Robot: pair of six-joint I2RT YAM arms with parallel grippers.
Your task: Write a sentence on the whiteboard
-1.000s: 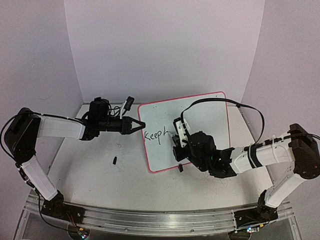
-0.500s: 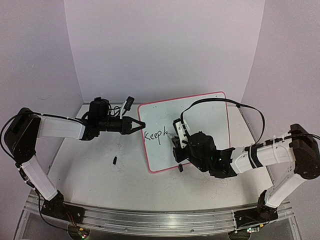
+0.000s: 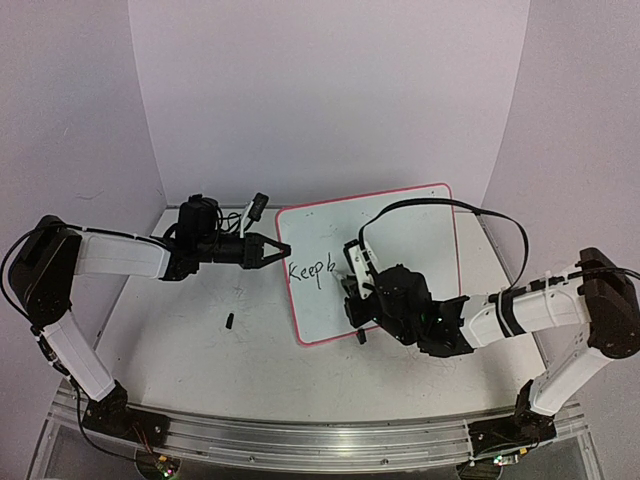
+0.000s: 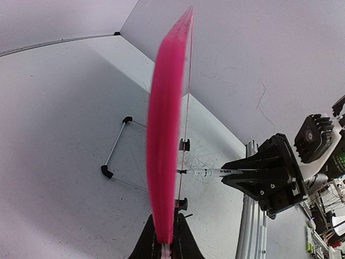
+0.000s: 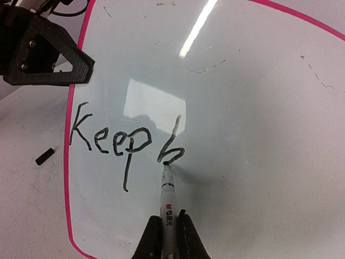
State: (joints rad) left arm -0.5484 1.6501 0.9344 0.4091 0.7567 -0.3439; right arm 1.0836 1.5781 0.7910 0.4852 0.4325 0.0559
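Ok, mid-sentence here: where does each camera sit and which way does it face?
Top external: above and behind the arm bases, looking down on the white rectangular pink-rimmed whiteboard; both arms show.
Left wrist: on the left arm, sighting along the board's rim; its left fingers clamp that rim at the bottom.
Right wrist: over the board, facing the black handwritten letters "Keep b"; its right fingers grip the thin white marker pen.
Shared: each wrist view shows the other arm's fingers and the marker.
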